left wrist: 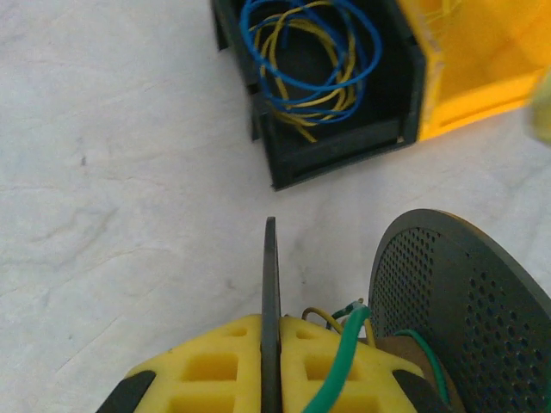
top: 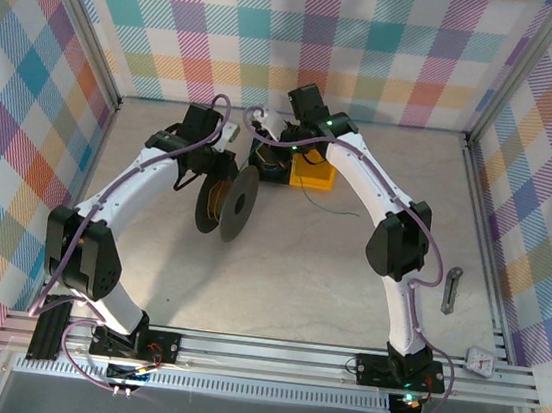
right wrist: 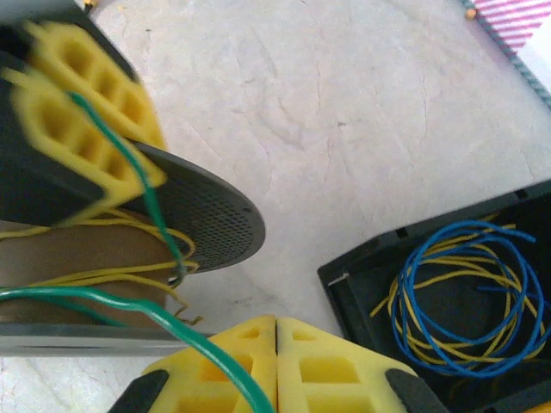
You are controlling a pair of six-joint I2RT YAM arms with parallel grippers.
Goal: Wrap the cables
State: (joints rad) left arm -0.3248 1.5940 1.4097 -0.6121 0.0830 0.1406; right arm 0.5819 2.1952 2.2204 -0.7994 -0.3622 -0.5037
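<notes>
While the left pincer (left wrist: 270, 331) clamps the spool (left wrist: 465, 301), the right pincer (right wrist: 275, 331), clenched, has a green cable (right wrist: 103, 298) across it; to its right a black box (right wrist: 362, 284) holds coiled cables (right wrist: 456, 288) on the pale table (right wrist: 362, 103).

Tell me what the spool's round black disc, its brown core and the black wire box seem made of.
Round black perforated disc: likely rigid plastic, matte, with a regular grid of small holes. Brown core: probably cardboard, dull flat tan surface. Black open-topped box: seemingly moulded plastic, matte, thin straight walls.
</notes>
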